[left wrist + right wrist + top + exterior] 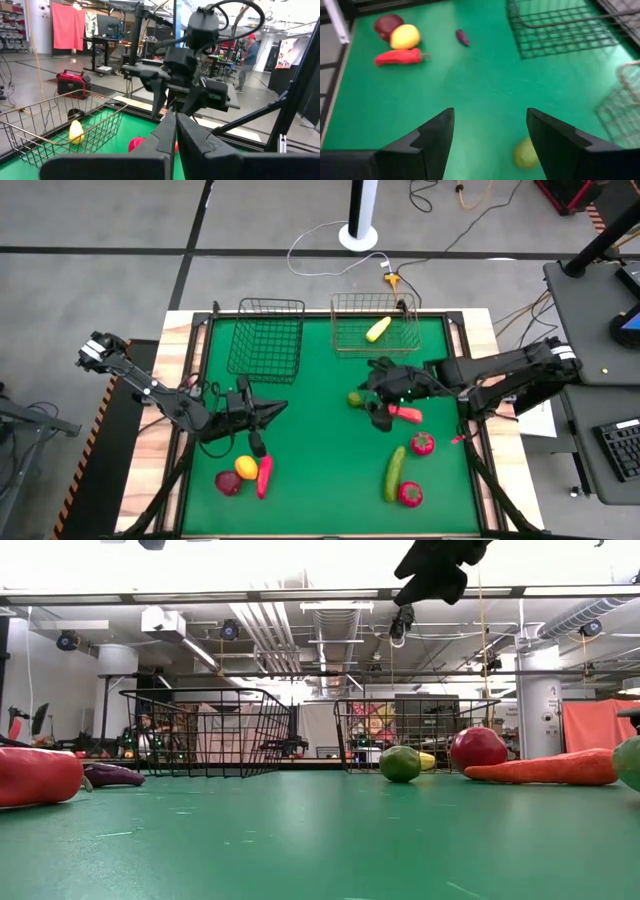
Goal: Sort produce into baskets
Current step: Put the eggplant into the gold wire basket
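My right gripper (pixel 369 401) (pixel 490 125) is open and empty, held above the mat over a green lime (pixel 355 398) (pixel 525 152) that rests on the mat. My left gripper (pixel 278 409) (pixel 175 127) is shut and empty, pointing toward the table's right, just near of the black wire basket (pixel 267 338). The silvery basket (pixel 375 323) holds a yellow fruit (pixel 378 330). A dark red fruit (pixel 228 483), a yellow fruit (pixel 246 468) and a red pepper (pixel 264 476) lie at the near left. A small purple piece (pixel 462 37) lies close to them.
An orange-red carrot (pixel 406 414), a red round fruit (pixel 422 444), a green cucumber (pixel 394 473) and a red fruit (pixel 410 494) lie on the mat's right half. Both baskets stand at the far edge. The middle of the green mat (pixel 320 440) is bare.
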